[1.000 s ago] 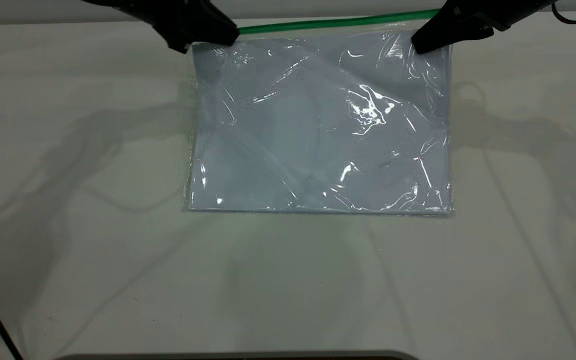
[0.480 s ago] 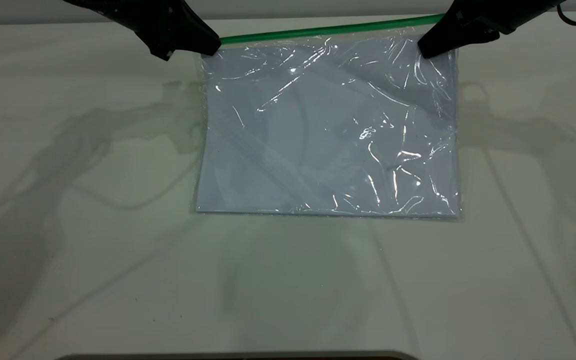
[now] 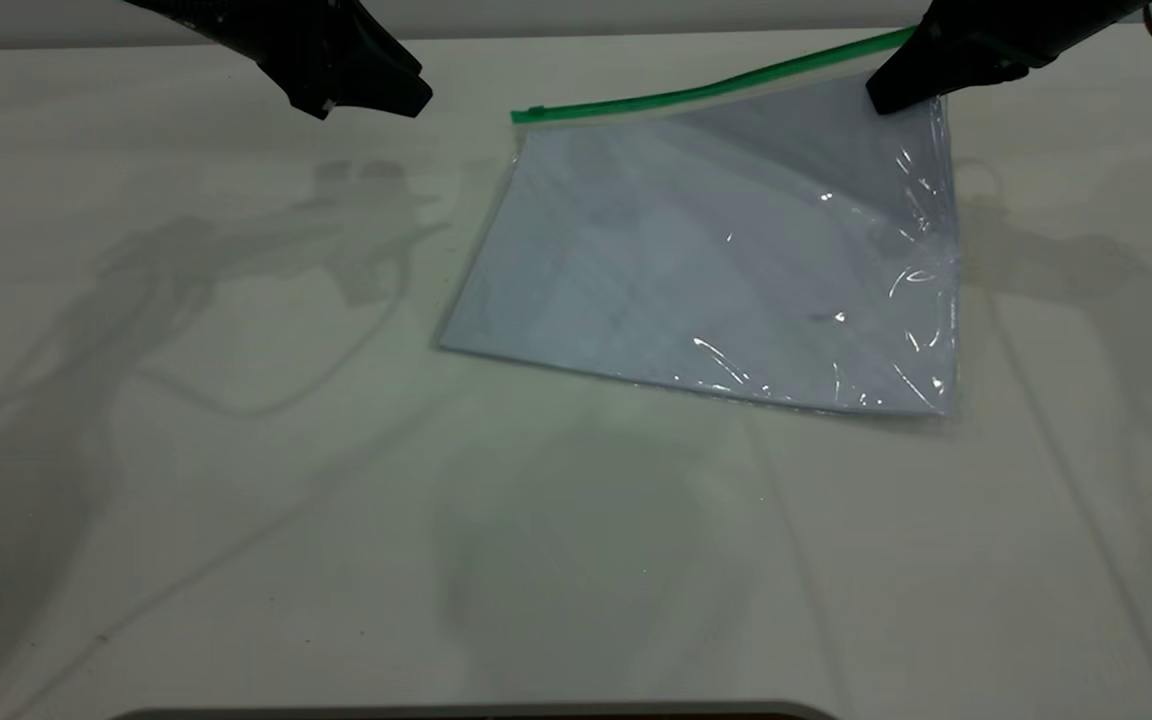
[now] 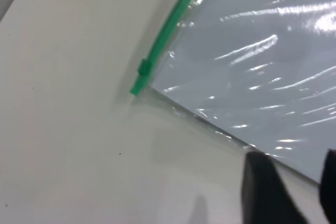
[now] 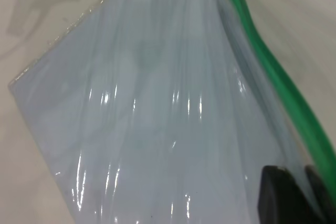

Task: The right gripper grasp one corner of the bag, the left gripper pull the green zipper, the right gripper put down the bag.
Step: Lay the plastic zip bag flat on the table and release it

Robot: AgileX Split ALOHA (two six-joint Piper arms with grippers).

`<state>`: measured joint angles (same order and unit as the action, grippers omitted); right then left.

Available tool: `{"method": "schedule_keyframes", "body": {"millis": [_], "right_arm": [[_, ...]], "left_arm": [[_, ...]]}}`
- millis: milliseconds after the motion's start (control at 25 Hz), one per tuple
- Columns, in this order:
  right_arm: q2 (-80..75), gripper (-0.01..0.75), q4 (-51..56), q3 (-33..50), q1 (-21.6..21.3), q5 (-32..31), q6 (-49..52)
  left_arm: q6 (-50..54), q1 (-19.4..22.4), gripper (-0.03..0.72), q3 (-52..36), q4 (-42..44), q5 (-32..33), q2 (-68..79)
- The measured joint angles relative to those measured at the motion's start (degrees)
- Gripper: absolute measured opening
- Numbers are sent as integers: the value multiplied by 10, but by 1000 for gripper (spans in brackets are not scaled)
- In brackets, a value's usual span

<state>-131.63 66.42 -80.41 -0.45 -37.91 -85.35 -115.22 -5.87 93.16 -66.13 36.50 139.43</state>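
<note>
The bag (image 3: 726,260) is a clear pouch with white paper inside. It hangs slanted, its lower edge on the table. The green zipper (image 3: 706,90) runs along its top edge, with the slider tab (image 3: 534,113) at the left end. My right gripper (image 3: 886,95) is shut on the bag's top right corner. In the right wrist view its jaws (image 5: 296,195) pinch the plastic just beside the green zipper (image 5: 283,87). My left gripper (image 3: 376,95) is open and empty, to the left of the tab and apart from it. The left wrist view shows the tab (image 4: 145,67) and my left gripper (image 4: 296,192) off the bag (image 4: 262,66).
The white table (image 3: 236,550) stretches wide in front of and to the left of the bag. A grey rim (image 3: 476,712) lies along the near edge.
My left gripper has let go of the zipper's left end and stays at the far left. The bag's left end has swung right and sagged; the right gripper has shifted slightly right with its corner.
</note>
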Motion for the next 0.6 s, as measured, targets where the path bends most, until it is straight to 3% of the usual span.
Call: {"method": "schedule_keyframes", "body": {"millis": [160,320,440,600], "right_arm": [[0,378,1,0,0,0,11],[6,609,-19,0,0,31,53],[35,665,-70,0,0,58,94],[118,643,-147,0,0,55,170]], "left_arm": [[29,0,506,0,-2,-25,-2],[131,0,552,0,-6,-65,-28],[237,0,555,0,10,-77,-79],[375,0,557,0,95,-74,-163]]}}
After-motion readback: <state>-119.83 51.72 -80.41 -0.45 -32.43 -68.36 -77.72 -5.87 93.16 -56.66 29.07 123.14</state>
